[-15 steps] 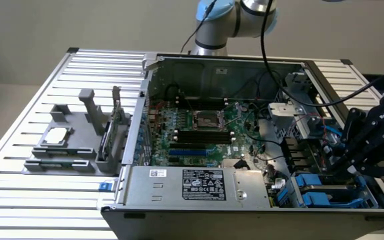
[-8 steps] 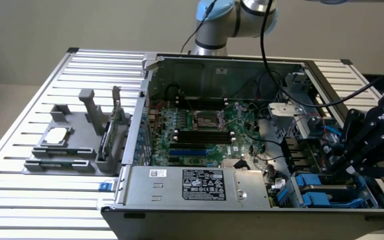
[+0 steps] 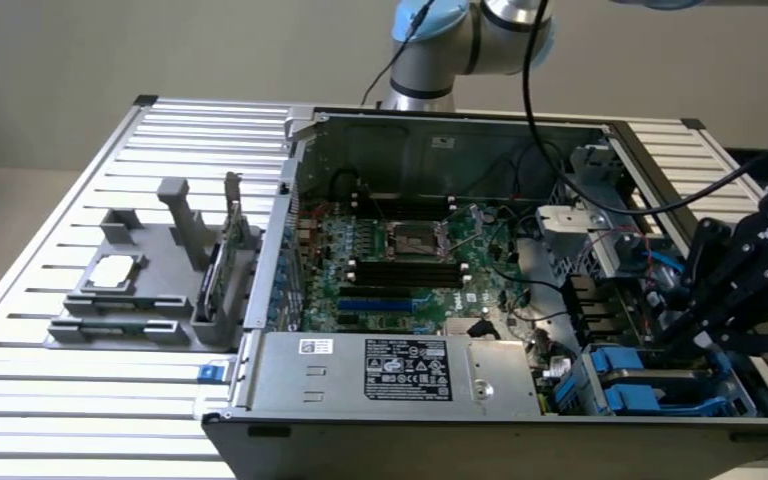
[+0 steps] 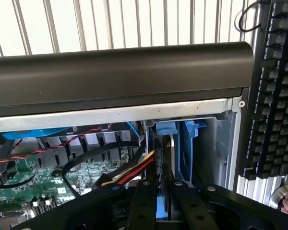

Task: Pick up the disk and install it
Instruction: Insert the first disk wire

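Note:
My gripper (image 3: 687, 338) reaches down into the drive bay at the front corner of the open computer case (image 3: 304, 200), on the exterior view's right. In the wrist view my gripper (image 4: 163, 188) is shut on the thin edge of the disk (image 4: 167, 132). The disk stands upright in the bay in its bright blue carrier. Blue shows between the two black fingers (image 4: 145, 201). Blue carrier parts (image 3: 620, 372) lie in the bay just below the gripper. Most of the disk's flat face is hidden.
Red, yellow and black cables (image 4: 134, 170) run close beside the bay. The motherboard (image 3: 398, 260) and power supply (image 3: 411, 365) fill the case. A grey fixture (image 3: 131, 300) holds a silver chip and an upright card (image 3: 231, 230). A keyboard (image 4: 273, 86) lies beyond the case.

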